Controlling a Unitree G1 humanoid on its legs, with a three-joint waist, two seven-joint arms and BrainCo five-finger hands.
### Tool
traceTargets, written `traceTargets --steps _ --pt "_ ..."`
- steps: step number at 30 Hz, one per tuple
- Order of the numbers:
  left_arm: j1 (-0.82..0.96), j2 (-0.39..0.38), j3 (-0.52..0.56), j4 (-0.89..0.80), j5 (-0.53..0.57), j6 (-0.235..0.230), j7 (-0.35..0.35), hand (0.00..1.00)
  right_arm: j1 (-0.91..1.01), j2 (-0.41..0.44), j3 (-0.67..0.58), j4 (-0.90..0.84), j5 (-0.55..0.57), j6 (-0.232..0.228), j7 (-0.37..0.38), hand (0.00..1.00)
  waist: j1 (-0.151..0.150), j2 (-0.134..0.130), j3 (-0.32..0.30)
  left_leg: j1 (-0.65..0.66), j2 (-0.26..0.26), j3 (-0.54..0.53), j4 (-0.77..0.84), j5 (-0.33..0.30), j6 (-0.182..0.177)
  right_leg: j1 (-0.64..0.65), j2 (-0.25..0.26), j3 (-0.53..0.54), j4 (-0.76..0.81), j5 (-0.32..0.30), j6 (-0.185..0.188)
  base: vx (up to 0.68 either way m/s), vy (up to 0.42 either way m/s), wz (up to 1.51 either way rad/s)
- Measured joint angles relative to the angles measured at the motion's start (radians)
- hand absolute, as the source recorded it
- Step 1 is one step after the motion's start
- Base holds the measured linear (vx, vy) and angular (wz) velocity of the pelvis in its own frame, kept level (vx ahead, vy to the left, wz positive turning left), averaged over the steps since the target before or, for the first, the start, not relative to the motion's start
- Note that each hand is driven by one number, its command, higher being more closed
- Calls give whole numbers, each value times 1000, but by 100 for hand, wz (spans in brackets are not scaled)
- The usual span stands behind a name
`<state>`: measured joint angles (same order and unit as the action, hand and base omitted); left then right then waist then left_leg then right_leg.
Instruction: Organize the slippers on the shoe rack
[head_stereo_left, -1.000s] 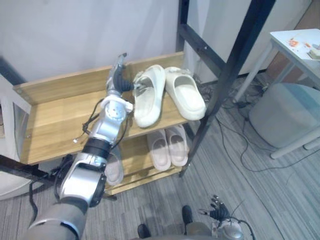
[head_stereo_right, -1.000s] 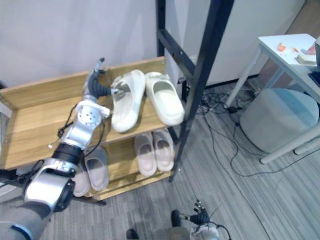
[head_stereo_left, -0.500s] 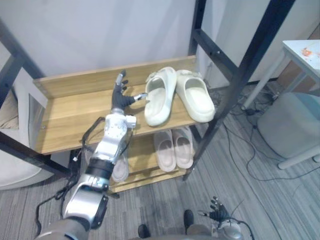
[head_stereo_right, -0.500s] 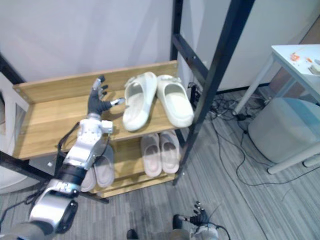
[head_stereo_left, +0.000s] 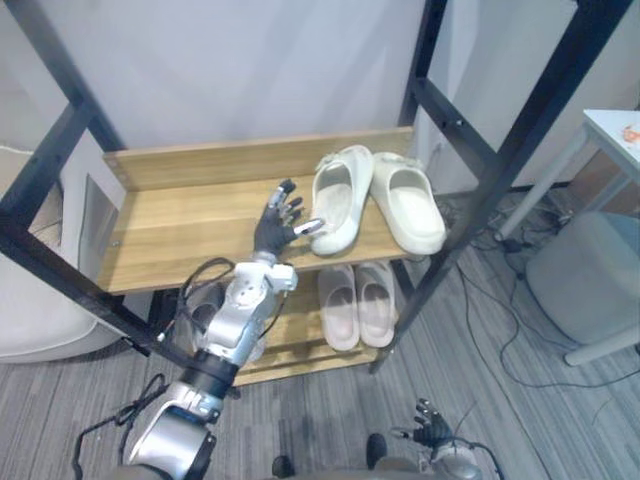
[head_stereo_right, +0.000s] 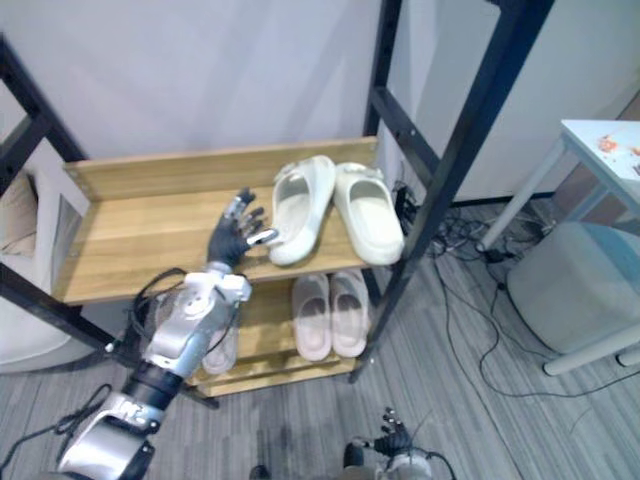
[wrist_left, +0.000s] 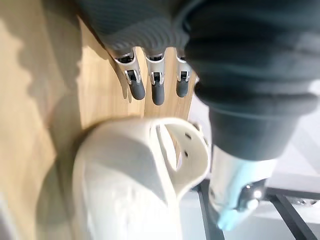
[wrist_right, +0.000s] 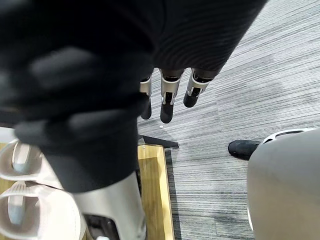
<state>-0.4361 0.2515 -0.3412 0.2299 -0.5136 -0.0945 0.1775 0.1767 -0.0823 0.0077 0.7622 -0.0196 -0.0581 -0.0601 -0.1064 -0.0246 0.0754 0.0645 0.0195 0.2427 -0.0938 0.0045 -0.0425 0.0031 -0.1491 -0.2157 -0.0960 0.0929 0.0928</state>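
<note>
A pair of cream slippers lies on the right of the wooden top shelf (head_stereo_left: 170, 225), the left slipper (head_stereo_left: 338, 195) tilted against the right slipper (head_stereo_left: 410, 205). My left hand (head_stereo_left: 278, 218) hovers over the shelf just left of the left slipper's heel, open with fingers spread, its thumb close to the heel. In the left wrist view the straight fingers (wrist_left: 156, 87) reach over the wood, with the cream slipper (wrist_left: 135, 185) beside them. My right hand (head_stereo_left: 432, 437) hangs low over the floor, open.
On the lower shelf a pale pink pair (head_stereo_left: 358, 303) lies under the cream pair, and a grey pair (head_stereo_left: 205, 305) sits behind my left arm. Black frame posts (head_stereo_left: 490, 170) cross in front of the rack. A grey pouffe (head_stereo_left: 590, 270) and cables lie to the right.
The camera has shifted. My left hand has shifted to beside the left cream slipper's heel, nearer the shelf's front edge. The slippers have stayed in place.
</note>
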Motion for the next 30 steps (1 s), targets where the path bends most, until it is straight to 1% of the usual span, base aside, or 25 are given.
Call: traceTargets --steps 7,9,14,30 --pt "12 0 -62 -37 -38 5 -9 0 -1 -4 8 0 0 9 0 0 1 1 -6 0 -1 -5 0 0 0 2 -1 -4 2 -2 2 -2 -6 1" --pt "12 0 -85 -48 -39 14 -11 0 -2 -4 16 0 0 10 0 0 1 0 -8 0 -2 -5 0 0 0 2 -2 -5 2 -1 2 0 0 0" --pt "12 -11 -134 -50 -40 17 -18 0 -2 -5 36 0 0 11 0 0 0 0 -17 0 -5 -6 0 0 1 3 -6 -6 1 -1 3 -38 -17 0" --pt "11 -10 -125 -50 -24 23 -17 0 -3 -4 36 2 1 11 1 0 1 0 -18 0 -10 -7 1 1 2 4 -8 -9 1 -1 3 -11 -5 0"
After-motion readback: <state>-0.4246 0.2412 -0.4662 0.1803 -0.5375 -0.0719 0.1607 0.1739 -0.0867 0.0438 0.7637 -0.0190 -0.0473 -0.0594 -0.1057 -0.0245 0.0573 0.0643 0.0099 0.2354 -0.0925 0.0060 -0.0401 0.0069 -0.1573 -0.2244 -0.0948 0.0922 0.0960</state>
